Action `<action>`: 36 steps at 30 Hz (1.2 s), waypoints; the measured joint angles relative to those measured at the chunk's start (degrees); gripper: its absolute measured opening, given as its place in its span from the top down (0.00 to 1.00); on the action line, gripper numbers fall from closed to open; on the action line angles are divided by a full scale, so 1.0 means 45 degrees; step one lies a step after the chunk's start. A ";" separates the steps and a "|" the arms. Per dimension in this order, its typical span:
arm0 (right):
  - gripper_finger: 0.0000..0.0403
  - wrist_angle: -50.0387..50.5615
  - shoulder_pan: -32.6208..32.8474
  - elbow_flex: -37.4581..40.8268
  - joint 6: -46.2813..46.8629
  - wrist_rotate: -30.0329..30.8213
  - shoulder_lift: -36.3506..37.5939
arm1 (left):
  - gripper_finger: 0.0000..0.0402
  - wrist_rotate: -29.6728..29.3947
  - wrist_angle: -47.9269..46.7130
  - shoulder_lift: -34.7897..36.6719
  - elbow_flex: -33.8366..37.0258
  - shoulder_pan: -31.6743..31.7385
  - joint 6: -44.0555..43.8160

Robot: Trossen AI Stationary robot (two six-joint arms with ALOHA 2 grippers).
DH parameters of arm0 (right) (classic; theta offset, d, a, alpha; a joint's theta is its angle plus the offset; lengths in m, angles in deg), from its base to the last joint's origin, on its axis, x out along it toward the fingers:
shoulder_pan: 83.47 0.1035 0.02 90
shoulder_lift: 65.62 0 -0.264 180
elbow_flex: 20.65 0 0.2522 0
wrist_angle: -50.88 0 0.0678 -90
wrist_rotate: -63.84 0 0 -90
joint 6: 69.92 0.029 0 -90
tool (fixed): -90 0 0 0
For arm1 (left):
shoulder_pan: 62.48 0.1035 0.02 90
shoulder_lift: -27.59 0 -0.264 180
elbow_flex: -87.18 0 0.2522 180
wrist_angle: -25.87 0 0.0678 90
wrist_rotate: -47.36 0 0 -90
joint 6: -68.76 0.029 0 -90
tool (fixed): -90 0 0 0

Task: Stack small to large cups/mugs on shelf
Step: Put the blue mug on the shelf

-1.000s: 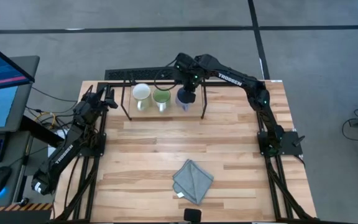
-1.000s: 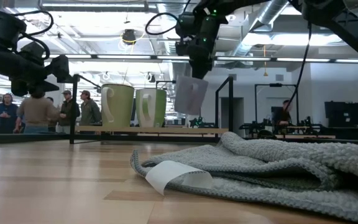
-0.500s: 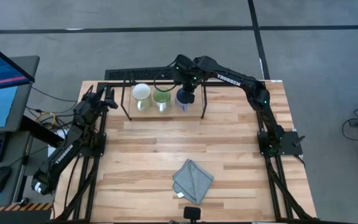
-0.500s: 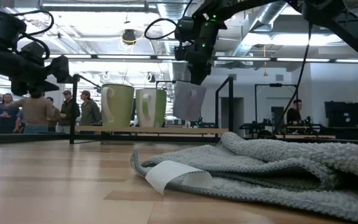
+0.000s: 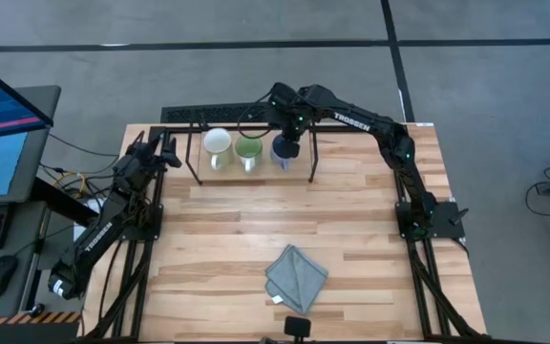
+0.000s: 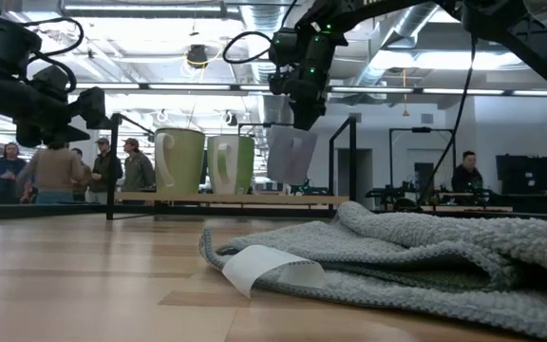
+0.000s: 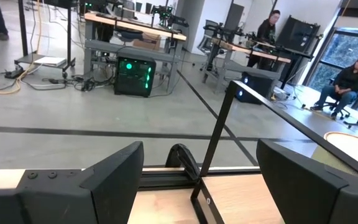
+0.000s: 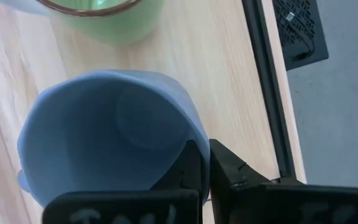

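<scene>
The shelf (image 5: pixel 256 170) stands at the table's far edge; its board shows in the low view (image 6: pixel 207 199). The white mug (image 5: pixel 217 143) and the green-inside mug (image 5: pixel 248 149) stand upright on it by their bases, side by side. My right gripper (image 5: pixel 290 141) is shut on the blue-grey mug (image 6: pixel 291 157), just right of the green mug (image 8: pixel 104 18). The mug hangs a little above the board. My left gripper (image 5: pixel 165 153) is open and empty at the table's far left, its fingers wide apart in the left wrist view (image 7: pixel 197 186). My right gripper pinches the blue-grey mug's wall at the rim (image 8: pixel 202 144), one finger (image 8: pixel 190 167) inside the mug and one (image 8: pixel 232 171) outside. The fingers come from above, pointing down. The mug hangs below them, mouth up and slightly tilted, its base just clear of the shelf board.
A crumpled grey cloth (image 5: pixel 296 277) with a white tag lies near the table's front edge, large in the low view (image 6: pixel 397 252). The shelf's black posts (image 5: pixel 313 162) stand close to my right gripper. People move in the room beyond the table.
My right gripper has gone down a little with the blue-grey mug, toward the shelf board beside the green mug. The mug stays in the hold, still slightly tilted.
</scene>
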State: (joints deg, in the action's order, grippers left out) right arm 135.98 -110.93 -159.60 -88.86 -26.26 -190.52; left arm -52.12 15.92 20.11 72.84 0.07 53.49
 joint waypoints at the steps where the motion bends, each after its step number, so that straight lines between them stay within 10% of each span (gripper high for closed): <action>1: 0.95 -0.0002 0.0000 0.0000 0.0020 0.0007 0.0000 | 0.24 0.0000 -0.0039 0.0000 0.0000 0.0000 0.0000; 36: 0.95 -0.0830 0.0000 0.0991 0.0015 0.0075 -0.0015 | 0.24 0.0005 -0.0100 0.0000 -0.0004 0.0004 -0.0078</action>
State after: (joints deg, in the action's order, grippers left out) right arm 132.24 -110.93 -155.14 -88.79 -25.93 -190.59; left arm -52.09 15.47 20.11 72.82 0.09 53.14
